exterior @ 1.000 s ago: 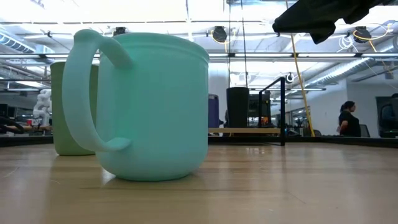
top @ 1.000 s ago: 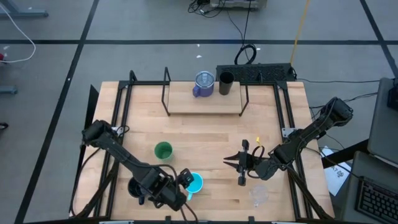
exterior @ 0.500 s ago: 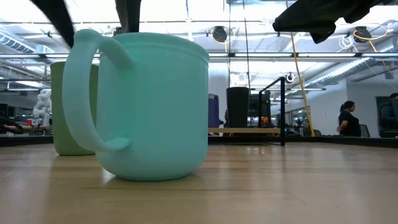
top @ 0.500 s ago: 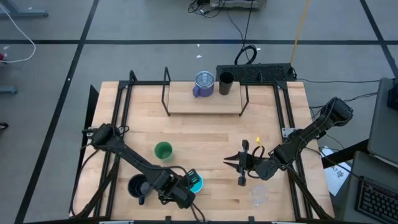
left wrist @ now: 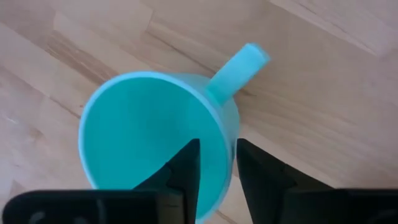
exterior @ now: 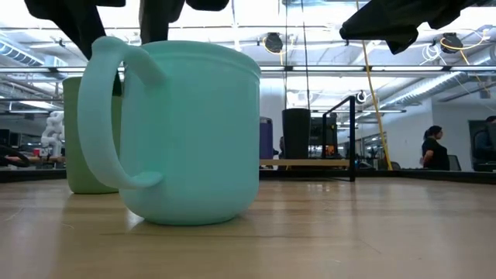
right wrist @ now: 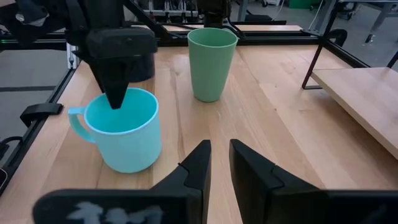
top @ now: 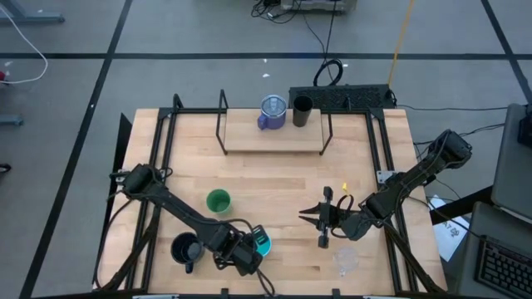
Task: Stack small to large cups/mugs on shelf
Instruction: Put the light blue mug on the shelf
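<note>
The cyan handled mug [top: 263, 243] stands upright on its base near the table's front edge. My left gripper [left wrist: 217, 144] points down over it, open. One finger is inside the mug and one outside, astride the rim beside the handle [left wrist: 239, 68]. The right wrist view shows the same gripper [right wrist: 116, 99] at the mug's rim. A green cup [top: 218, 200] and a black mug [top: 184, 249] stand nearby. On the shelf [top: 249, 139] stand a blue-purple mug [top: 272, 112] and a dark tumbler [top: 302, 113]. My right gripper [top: 309, 217] waits right of centre, narrowly open and holding nothing. My left gripper has the mug's wall [left wrist: 229, 142] between its two fingers, coming from above, one inside and one outside. The mug's inner wall shows beside the inner finger [left wrist: 186, 168]. Whether either finger touches the wall I cannot tell. The mug rests on the table.
A clear cup [top: 347, 261] stands at the front right, near my right arm. The shelf's black legs [top: 221, 124] and the black frame rails [top: 162, 141] border the tabletop. Bare wood lies between the shelf and the cups.
My left gripper has moved toward the table's right edge and come down onto the cyan mug, so its fingers now straddle the rim. That has uncovered the black mug. The mug has not moved, and my right arm has kept still.
</note>
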